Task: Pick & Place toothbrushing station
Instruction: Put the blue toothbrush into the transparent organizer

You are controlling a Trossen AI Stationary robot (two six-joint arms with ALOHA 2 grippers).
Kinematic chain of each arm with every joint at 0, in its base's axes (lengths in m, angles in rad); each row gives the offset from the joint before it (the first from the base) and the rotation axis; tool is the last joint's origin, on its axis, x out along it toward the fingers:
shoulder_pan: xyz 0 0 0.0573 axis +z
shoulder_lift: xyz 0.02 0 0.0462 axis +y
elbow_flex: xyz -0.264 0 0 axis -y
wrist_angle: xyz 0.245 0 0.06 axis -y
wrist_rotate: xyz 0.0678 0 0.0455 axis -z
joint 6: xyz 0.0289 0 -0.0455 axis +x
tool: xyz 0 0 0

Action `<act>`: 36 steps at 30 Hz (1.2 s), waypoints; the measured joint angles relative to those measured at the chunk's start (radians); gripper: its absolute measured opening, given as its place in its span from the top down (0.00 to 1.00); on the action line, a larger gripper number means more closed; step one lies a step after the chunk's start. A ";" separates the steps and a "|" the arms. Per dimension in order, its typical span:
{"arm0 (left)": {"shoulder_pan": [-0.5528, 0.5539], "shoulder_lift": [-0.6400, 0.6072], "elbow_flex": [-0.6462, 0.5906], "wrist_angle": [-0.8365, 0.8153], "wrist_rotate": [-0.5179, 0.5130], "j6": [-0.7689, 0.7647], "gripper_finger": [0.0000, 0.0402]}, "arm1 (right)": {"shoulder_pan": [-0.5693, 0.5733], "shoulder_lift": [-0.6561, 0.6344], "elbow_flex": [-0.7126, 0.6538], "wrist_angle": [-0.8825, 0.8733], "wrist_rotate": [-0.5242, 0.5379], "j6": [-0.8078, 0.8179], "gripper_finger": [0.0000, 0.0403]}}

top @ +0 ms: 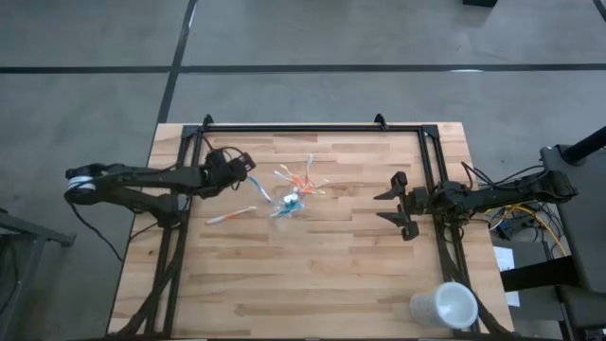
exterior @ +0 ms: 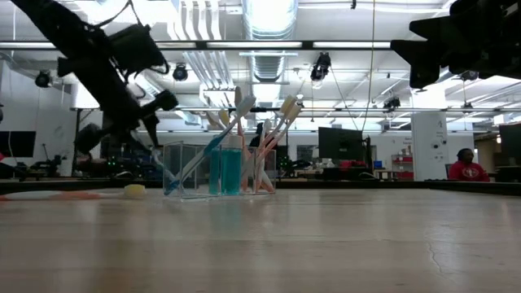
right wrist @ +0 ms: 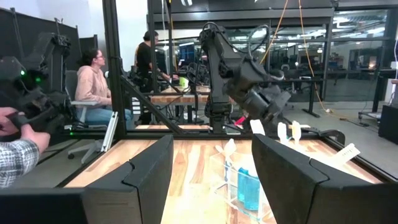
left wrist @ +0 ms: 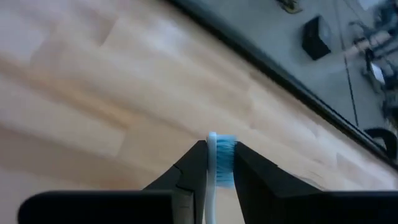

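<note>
A small clear cup [top: 290,201] stands on the table's middle with several toothbrushes leaning in it and a blue tube [exterior: 230,169] upright inside. One white and orange toothbrush [top: 230,216] lies flat on the wood to the cup's left. My left gripper [top: 246,165] hovers left of the cup and beyond it, shut on a white toothbrush with blue bristles [left wrist: 219,155]. My right gripper [top: 396,204] waits open at the right, facing the cup [right wrist: 242,183], with nothing between its fingers. My left gripper pinches the toothbrush's head end [left wrist: 212,163] between its two fingers. The brush lies along the fingers, its blue bristles [left wrist: 227,155] facing one finger and its tip just past the fingertips. The fingers slant downward, and the brush is lifted clear of the table [left wrist: 124,93].
A larger white cup [top: 445,305] lies at the table's near right corner. A black frame [top: 312,127] runs along the far edge and down both sides. Bare wood spreads in front of the clear cup. People sit beyond the table [right wrist: 93,84].
</note>
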State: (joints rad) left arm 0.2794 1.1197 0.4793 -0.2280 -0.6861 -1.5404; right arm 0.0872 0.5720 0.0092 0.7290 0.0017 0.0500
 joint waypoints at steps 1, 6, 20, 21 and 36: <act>0.000 -0.006 0.013 -0.001 -0.013 0.047 0.82 | 0.000 0.000 0.000 0.000 0.000 0.000 0.47; 0.000 -0.048 0.079 0.000 -0.101 0.221 0.82 | 0.000 0.000 0.000 0.000 0.000 0.001 0.47; -0.038 -0.075 0.325 0.091 -0.122 0.863 0.82 | 0.000 0.000 0.000 0.000 0.000 0.001 0.47; -0.043 -0.074 0.336 0.102 -0.119 0.895 0.82 | 0.000 0.000 0.000 0.000 0.000 0.000 0.47; -0.292 -0.074 0.370 0.142 -0.141 1.050 0.82 | 0.000 0.000 0.000 0.000 0.000 0.001 0.47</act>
State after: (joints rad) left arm -0.0121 1.0454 0.8491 -0.0860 -0.8276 -0.4907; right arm 0.0869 0.5724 0.0093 0.7292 0.0016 0.0511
